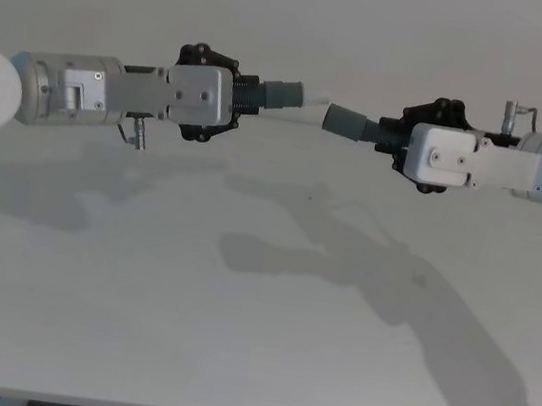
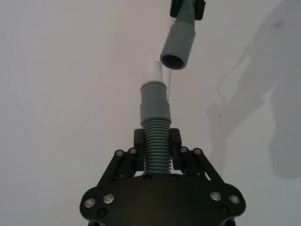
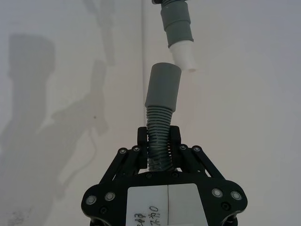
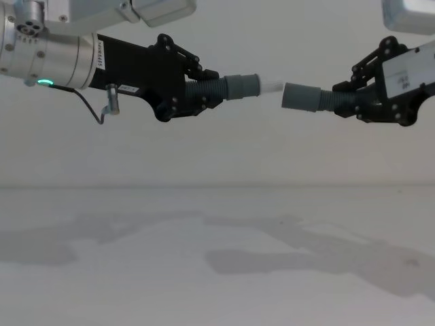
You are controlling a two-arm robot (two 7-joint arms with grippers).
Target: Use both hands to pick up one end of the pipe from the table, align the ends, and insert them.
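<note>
Both hose pieces are held clear of the counter [image 1: 229, 359], in the upper middle of the head view. The left hand [image 1: 244, 94] is clenched on the corrugated part of the tipped hose [image 1: 266, 94], and its whitish tip [image 1: 316, 98] is pointed toward the right of the frame. The right hand [image 1: 387, 134] is clamped on the ribbed part of the socket hose [image 1: 348, 123], with the plain open cuff turned toward the left. The two ends are brought near each other, but a gap is seen between them and nothing is inserted yet.

The axes are not lined up. In the head view the tip is placed a little higher than the socket, and the two pieces are angled toward each other. In the left wrist view the socket mouth [image 2: 174, 60] is set off to the right of the tip and tilted.

If the ends are pushed together as they stand, the tip is likely to be driven against the socket's rim instead of into the bore. The hoses are judged flexible, so the push could be absorbed by bending between hand and cuff. A piece could also be slid back through the fingers, or wedged in crooked and only partly seated.
</note>
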